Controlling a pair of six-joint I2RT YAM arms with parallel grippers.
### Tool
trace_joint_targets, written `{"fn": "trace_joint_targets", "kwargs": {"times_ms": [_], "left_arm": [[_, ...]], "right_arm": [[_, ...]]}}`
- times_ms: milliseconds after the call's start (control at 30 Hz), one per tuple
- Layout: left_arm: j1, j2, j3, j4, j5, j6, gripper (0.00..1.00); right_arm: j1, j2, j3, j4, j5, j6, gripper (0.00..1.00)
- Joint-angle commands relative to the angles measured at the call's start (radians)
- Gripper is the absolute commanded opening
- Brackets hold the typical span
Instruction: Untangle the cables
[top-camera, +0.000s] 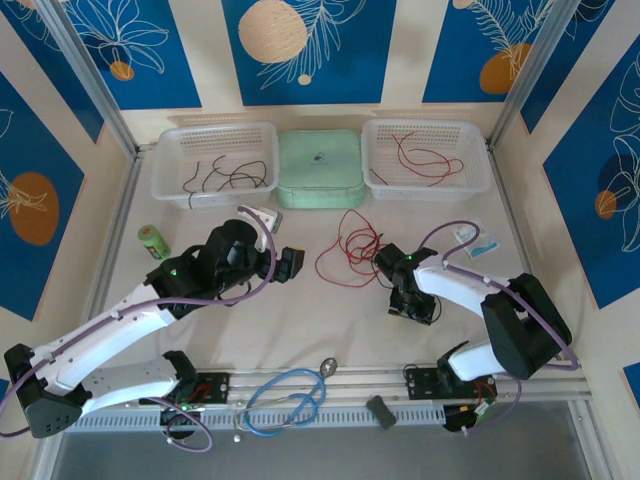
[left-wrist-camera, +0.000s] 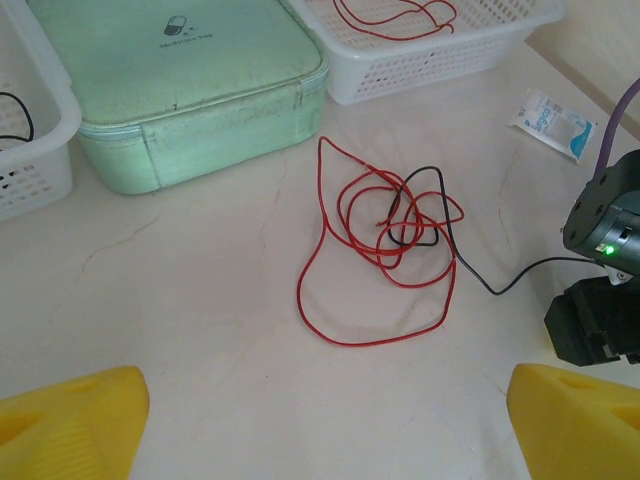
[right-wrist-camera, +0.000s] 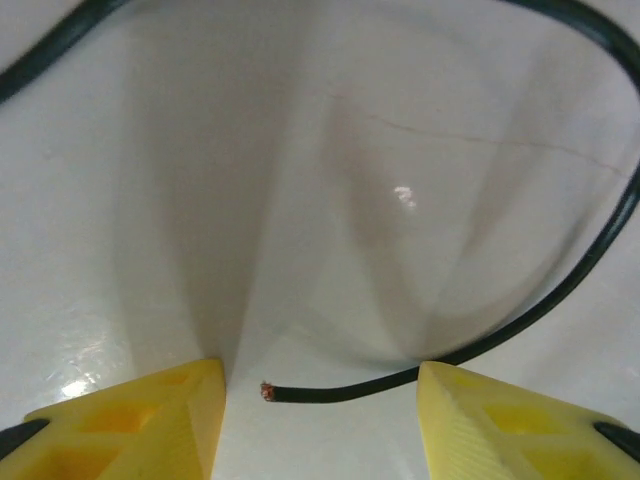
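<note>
A tangle of one bright red cable (top-camera: 360, 243) (left-wrist-camera: 400, 232) and one black cable (left-wrist-camera: 494, 291) lies on the table's middle. My left gripper (top-camera: 290, 263) (left-wrist-camera: 325, 420) hovers left of the tangle, open, with bare table between its yellow fingertips (left-wrist-camera: 70, 415). My right gripper (top-camera: 410, 305) points down at the table right of the tangle. It is open, and the black cable's free end (right-wrist-camera: 350, 392), copper showing at the tip, lies on the table between its fingertips, not pinched. My right gripper (right-wrist-camera: 320, 400) touches nothing.
At the back stand a white basket (top-camera: 215, 130) with black wires, a mint-green box (top-camera: 320, 168) and a white basket (top-camera: 425, 125) with red wires. A green can (top-camera: 150, 240) sits left, a packet (top-camera: 475, 240) right. A light-blue looped cable (top-camera: 290, 395) lies by the front rail.
</note>
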Motion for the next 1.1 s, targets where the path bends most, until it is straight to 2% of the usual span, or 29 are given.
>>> {"fn": "trace_joint_targets", "kwargs": {"times_ms": [0, 133, 600, 700, 867, 1067], "left_arm": [[-0.005, -0.012, 0.007, 0.015, -0.003, -0.006, 0.92], [-0.005, -0.01, 0.009, 0.018, 0.002, -0.013, 0.92], [-0.005, -0.031, 0.01, 0.0, -0.014, -0.025, 0.91], [-0.006, -0.042, 0.007, -0.009, -0.023, -0.025, 0.92], [-0.005, -0.067, 0.005, -0.038, -0.052, -0.018, 0.91], [-0.005, -0.101, 0.01, -0.074, -0.099, -0.003, 0.92]], "right_arm": [[0.006, 0.005, -0.034, 0.018, -0.012, 0.03, 0.49], [0.01, 0.0, -0.039, 0.027, -0.02, 0.028, 0.36], [0.061, 0.013, 0.02, 0.054, -0.067, 0.02, 0.04], [0.067, 0.035, 0.047, 0.069, -0.081, 0.01, 0.0], [0.083, 0.058, 0.103, 0.103, -0.116, -0.005, 0.0], [0.096, 0.059, 0.196, 0.174, -0.226, -0.023, 0.0]]}}
